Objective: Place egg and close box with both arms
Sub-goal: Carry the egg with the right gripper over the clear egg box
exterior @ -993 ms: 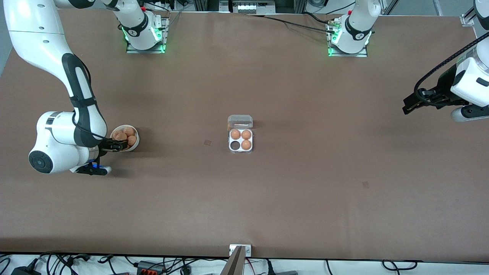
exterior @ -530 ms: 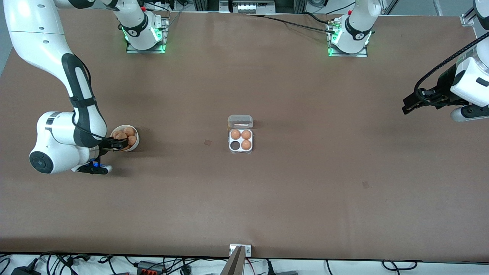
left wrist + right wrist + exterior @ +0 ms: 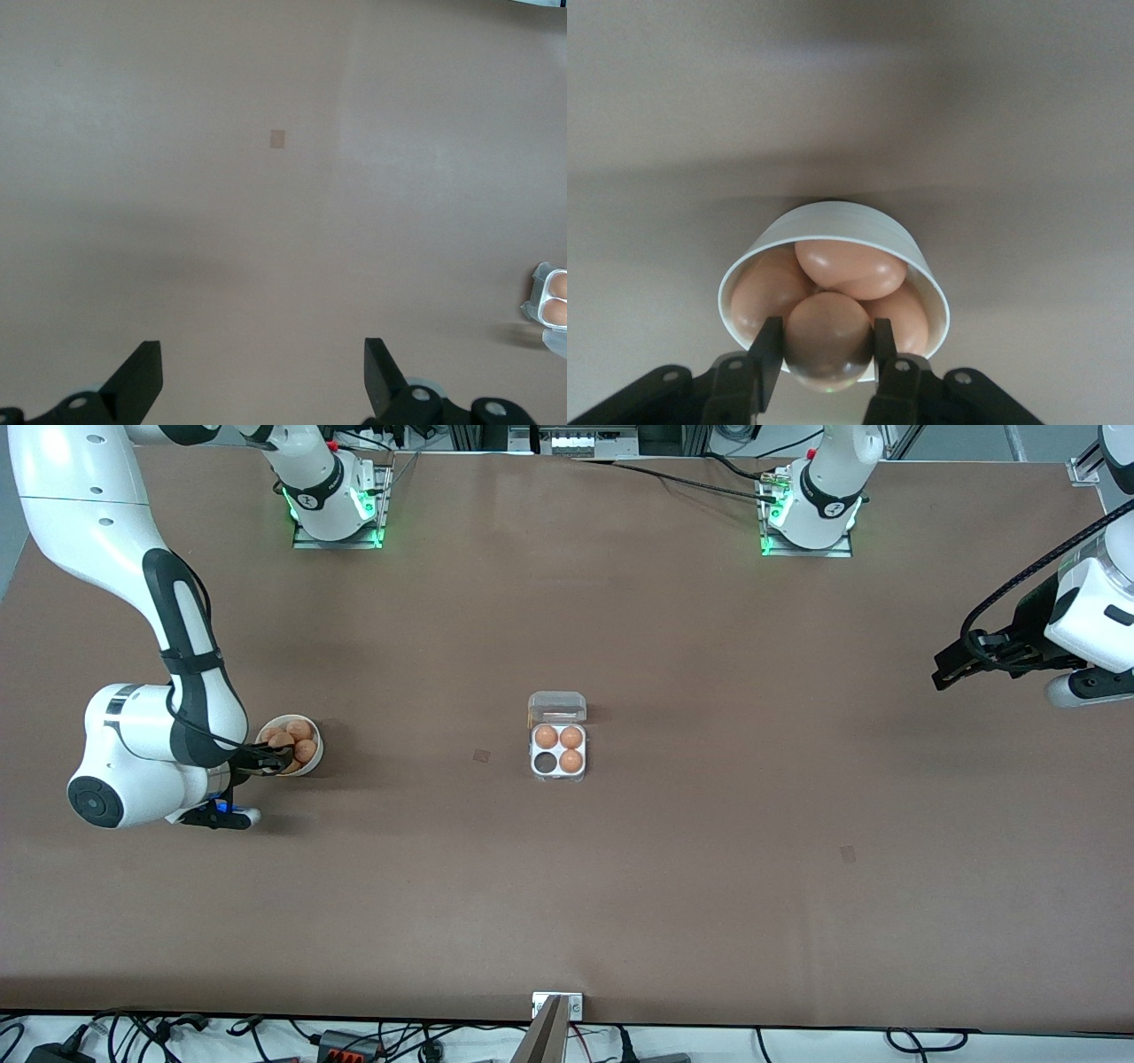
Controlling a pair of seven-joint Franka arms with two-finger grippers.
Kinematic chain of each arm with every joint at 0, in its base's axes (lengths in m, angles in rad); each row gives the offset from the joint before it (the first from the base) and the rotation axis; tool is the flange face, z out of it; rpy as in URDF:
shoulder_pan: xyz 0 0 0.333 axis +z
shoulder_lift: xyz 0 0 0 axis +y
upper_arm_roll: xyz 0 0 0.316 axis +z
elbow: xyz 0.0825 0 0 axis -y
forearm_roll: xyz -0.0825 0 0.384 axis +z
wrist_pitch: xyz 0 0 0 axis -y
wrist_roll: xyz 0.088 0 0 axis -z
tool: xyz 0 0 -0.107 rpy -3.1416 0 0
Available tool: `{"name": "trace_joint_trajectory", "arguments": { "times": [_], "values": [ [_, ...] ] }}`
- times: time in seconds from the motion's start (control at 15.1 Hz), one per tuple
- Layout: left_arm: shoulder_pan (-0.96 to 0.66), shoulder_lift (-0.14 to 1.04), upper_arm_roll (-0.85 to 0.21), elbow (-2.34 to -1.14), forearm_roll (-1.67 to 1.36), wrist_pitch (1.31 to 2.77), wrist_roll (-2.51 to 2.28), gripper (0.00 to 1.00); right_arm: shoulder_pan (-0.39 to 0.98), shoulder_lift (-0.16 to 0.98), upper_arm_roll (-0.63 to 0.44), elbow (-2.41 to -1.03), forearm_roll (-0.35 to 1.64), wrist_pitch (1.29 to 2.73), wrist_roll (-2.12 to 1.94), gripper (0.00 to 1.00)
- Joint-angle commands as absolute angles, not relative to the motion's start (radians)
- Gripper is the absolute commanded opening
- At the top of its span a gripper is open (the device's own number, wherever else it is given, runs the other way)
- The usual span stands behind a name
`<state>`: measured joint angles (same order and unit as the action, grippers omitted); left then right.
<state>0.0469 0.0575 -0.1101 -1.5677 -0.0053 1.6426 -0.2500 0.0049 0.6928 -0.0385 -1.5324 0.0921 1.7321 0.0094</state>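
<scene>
- Wide bare brown table (image 3: 709, 886) is seen between the front edge and the box (image 3: 558, 760).
- The box sits mid-table, lid (image 3: 557, 707) open, three eggs inside; the cell nearest the camera toward the right arm's end is unfilled.
- The bowl (image 3: 306, 726) of eggs lies toward the right arm's end, well apart from the box.
- The right gripper (image 3: 821, 359) is clenched on an egg (image 3: 828, 335) in the bowl.
- The left gripper (image 3: 263, 381) is held spread over bare table at the left arm's end, waiting.
</scene>
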Motion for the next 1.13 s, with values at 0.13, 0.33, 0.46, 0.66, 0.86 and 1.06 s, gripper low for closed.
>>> {"name": "trace_joint_trajectory", "arguments": {
  "times": [0.13,0.33,0.46,0.66,0.86,1.06],
  "values": [
    [0.054,0.061,-0.115,-1.546,-0.025,1.621,-0.235,1.00,0.006,0.655,-0.025,-1.447,0.106,1.629,-0.087,0.14],
    [0.054,0.061,-0.115,-1.546,-0.025,1.621,-0.235,1.00,0.052,0.580,-0.006,-1.396,0.103,1.586,-0.089,0.14],
    [0.054,0.061,-0.115,-1.546,-0.025,1.621,-0.235,1.00,0.110,0.557,0.006,-1.396,0.107,1.618,-0.091,0.14],
    [0.054,0.061,-0.115,-1.546,-0.025,1.623,-0.235,1.00,0.173,0.552,0.051,-1.399,0.139,1.779,-0.072,0.14],
    [0.054,0.061,-0.115,-1.546,-0.025,1.621,-0.235,1.00,0.260,0.560,0.054,-1.411,0.213,1.923,-0.072,0.14],
    [0.054,0.061,-0.115,-1.546,-0.025,1.621,-0.235,1.00,0.316,0.561,0.060,-1.468,0.259,2.063,-0.067,0.14]
  ]
}}
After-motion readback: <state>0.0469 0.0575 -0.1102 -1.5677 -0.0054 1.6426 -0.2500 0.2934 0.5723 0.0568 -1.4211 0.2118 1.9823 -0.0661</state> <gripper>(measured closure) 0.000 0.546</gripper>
